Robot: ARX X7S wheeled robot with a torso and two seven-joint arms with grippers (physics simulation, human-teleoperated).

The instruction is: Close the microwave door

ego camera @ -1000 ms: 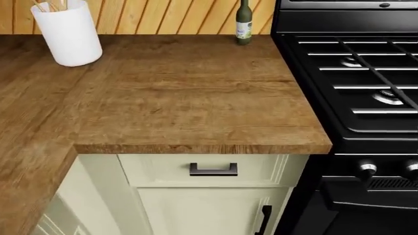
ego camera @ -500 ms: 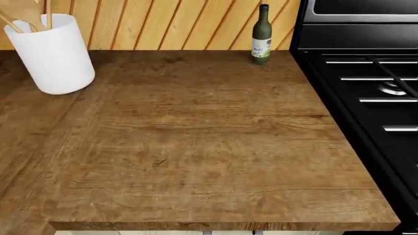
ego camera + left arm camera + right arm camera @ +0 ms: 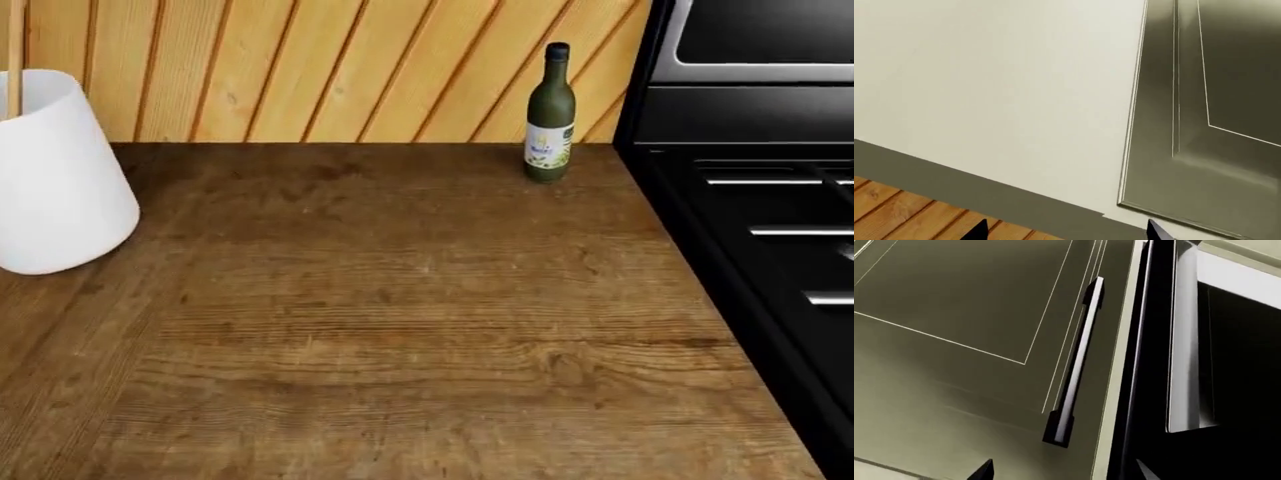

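The microwave is in view at the right of the right wrist view. My left gripper (image 3: 1067, 235) shows only as two dark fingertips (image 3: 978, 231) set wide apart, open and empty, facing a pale cabinet side and a grey-green cabinet door (image 3: 1207, 100). My right gripper (image 3: 1064, 474) is open too, its tips spread with nothing between them. It points at a cabinet door with a long bar handle (image 3: 1074, 365). Neither arm appears in the head view.
A wooden countertop (image 3: 400, 330) fills the head view. On it stand a white utensil holder (image 3: 47, 180) at the left and a green bottle (image 3: 549, 115) by the plank wall. A black stove (image 3: 774, 220) borders the counter's right side. The plank wall shows at the bottom of the left wrist view.
The head view has risen and moved forward. The counter's front edge and the drawers below it have left the frame, and the bottle and the white holder now sit lower and larger.
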